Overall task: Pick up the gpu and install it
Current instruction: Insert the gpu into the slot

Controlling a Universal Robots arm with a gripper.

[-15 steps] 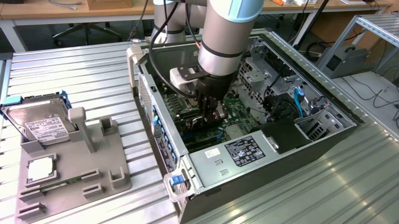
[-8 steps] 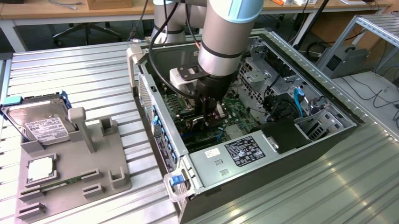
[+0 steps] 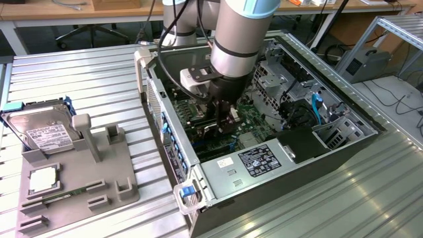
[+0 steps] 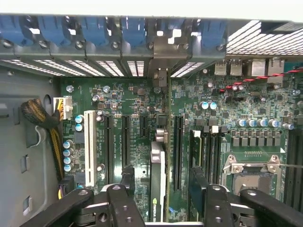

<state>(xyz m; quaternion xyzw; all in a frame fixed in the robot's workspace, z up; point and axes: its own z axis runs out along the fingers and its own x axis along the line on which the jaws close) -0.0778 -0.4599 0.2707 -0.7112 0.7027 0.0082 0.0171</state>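
Ribbed metal sheeting forms the desk (image 3: 79,84), which carries an open computer case (image 3: 343,148) lying on its side and, toward the exterior view's left, a grey fixture (image 3: 79,183) with a silver hard drive (image 3: 46,134) and a slim green memory stick (image 3: 69,193).

In the wrist view the gpu (image 4: 157,175) shows edge-on: a thin card standing upright over the green motherboard (image 4: 123,99), its narrow edge pale and its metal end bracket (image 4: 161,61) reaching up to the row of blue slot clips (image 4: 94,30) at the case's rear wall. It sits in line with the long black expansion slots (image 4: 125,142), between two of them. Whether it is fully seated cannot be told.

The arm (image 3: 241,34) comes down steeply from above into the middle of the case, its wrist pointing almost straight down at the motherboard. The gripper (image 4: 158,198) straddles the card, jaws open around the gpu, with one black finger (image 4: 125,184) on each side of it.

Room is tight. The drive cage (image 3: 278,74) and bundled cables stand just beside the arm toward the exterior view's right, the power supply (image 3: 258,161) lies near the front edge of the case, and the rear wall with its clips is close on the other side. Neighbouring slots lie just beside the fingers.
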